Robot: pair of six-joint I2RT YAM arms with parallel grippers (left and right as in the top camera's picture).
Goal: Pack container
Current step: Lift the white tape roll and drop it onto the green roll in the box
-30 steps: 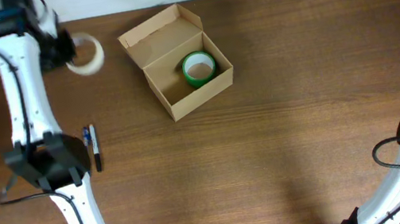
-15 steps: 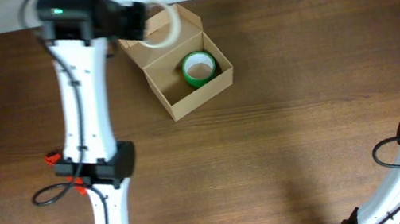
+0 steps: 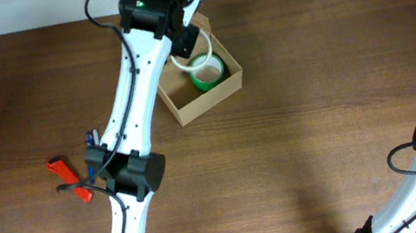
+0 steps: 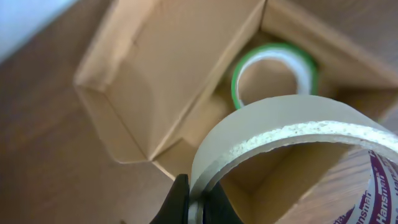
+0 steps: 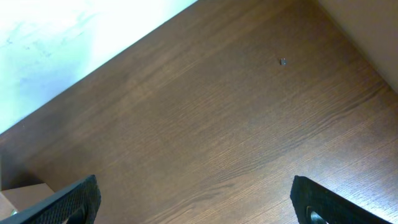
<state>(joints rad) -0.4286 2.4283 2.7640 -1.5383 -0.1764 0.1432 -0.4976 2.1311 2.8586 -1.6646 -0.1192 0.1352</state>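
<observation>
swung within a second from the far left edge of the table (image 3: 318, 124) to right above the container (image 3: 200, 109), bringing along the pale tape roll (image 4: 292, 121). by that reckoning, transfer leg nearly finished, with only lowering and letting go left to do. found at the back of the table, left of centre: the container, flap lid thrown open toward the far edge, green tape roll (image 3: 207, 71) already lying flat inside. hanging over the green roll and the back of the box, not yet down in it: the pale roll, its wall pinched tight between the dark fingers of the left gripper (image 4: 194, 204). reaching long and diagonal from the front of the table up to the box, wrist tipped down to look into the opening. bared by the sweep: a red item (image 3: 66, 170) and a dark pen (image 3: 92, 140) on the left. parked at the back right, well apart: the right gripper (image 5: 193, 205), spread wide over bare wood, grasping nothing.
</observation>
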